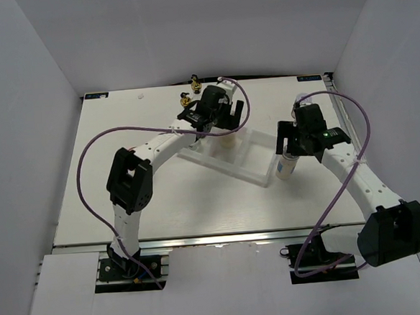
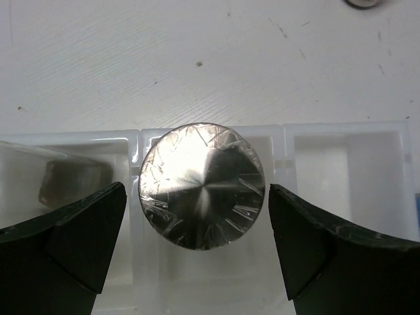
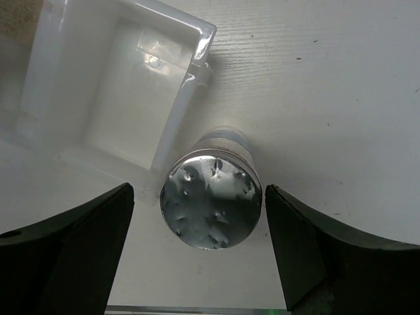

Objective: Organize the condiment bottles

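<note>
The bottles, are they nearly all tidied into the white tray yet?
Not yet. Done, it seems: one silver-capped shaker stands in the middle compartment of the tray, with the open left gripper around it. In hand: the open right gripper straddles a second shaker on the table, just outside the tray. Left: two gold-topped bottles wait at the far edge.

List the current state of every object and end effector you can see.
White three-compartment plastic tray: right compartment empty.
Silver-capped cylindrical shaker in tray: upright, middle compartment, ungripped.
Silver-capped cylindrical shaker beside tray: upright on table, ungripped.
Left end effector: open around the tray shaker.
Right end effector: open around the outside shaker.
Two gold-topped clear glass bottles: look upright, outside tray.
</note>
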Controlling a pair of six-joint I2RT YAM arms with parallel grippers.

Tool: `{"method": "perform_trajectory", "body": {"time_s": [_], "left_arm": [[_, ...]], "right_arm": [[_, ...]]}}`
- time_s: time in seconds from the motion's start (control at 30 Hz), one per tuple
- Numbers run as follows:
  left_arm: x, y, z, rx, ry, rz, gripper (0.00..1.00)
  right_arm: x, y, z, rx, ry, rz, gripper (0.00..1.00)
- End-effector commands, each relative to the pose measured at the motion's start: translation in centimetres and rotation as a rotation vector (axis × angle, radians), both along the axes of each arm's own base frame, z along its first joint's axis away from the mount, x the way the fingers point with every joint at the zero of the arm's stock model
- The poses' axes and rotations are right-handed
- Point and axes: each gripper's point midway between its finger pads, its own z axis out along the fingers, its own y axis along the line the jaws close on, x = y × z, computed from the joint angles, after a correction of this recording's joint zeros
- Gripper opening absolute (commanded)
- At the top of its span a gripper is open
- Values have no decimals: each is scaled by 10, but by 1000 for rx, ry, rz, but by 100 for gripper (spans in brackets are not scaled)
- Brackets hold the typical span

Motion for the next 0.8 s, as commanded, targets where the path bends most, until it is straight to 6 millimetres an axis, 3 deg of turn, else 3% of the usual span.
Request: {"method": "perform_trajectory", "body": {"time_s": [0.0,0.07,0.13,0.17,0.2,0.27,0.3,0.33,0.37,0.4,0.43,0.47,0.5,0.53,0.63,0.67,0.73,0.77], "left_arm": [[-13,2,82,-105,-105,-43,98],[-21,2,89,-127,-106,-66,98],[-34,7,112,-167,-136,-78,98],[-35,7,105,-165,-124,-79,98],[-42,10,119,-186,-147,-84,98],[-52,14,119,-194,-141,-90,98],[-61,18,133,-214,-162,-94,98],[-65,20,137,-230,-171,-94,98],[-73,25,124,-222,-151,-92,98],[-79,28,125,-231,-151,-91,98],[-87,36,142,-273,-181,-78,98],[-91,45,128,-259,-163,-43,98],[-94,53,127,-262,-162,-17,98],[-102,63,139,-294,-176,15,98],[-112,95,116,-266,-143,143,98],[-118,105,123,-284,-156,175,98],[-125,121,108,-256,-129,236,98],[-128,129,110,-258,-134,260,98]], "right_arm": [[3,-4,-10,-29,18,-33,85],[3,-5,-14,-35,31,-38,80],[4,-5,-17,-29,36,-50,68],[4,-5,-18,-28,35,-50,68],[4,-4,-17,-25,28,-49,57],[5,-4,-14,-25,16,-48,45],[6,-4,-11,-23,7,-45,32],[6,-4,-9,-25,-1,-39,29],[8,-5,-4,-30,-14,-37,25],[7,-6,0,-35,-20,-40,18],[9,-10,7,-47,-41,-54,17],[11,-11,21,-46,-78,-58,16],[13,-13,30,-50,-103,-63,10],[15,-14,41,-49,-132,-67,8],[20,-8,85,-14,-246,-36,0],[20,-7,96,-9,-277,-17,0],[21,6,121,27,-331,59,0],[22,12,129,24,-345,104,0]]}}
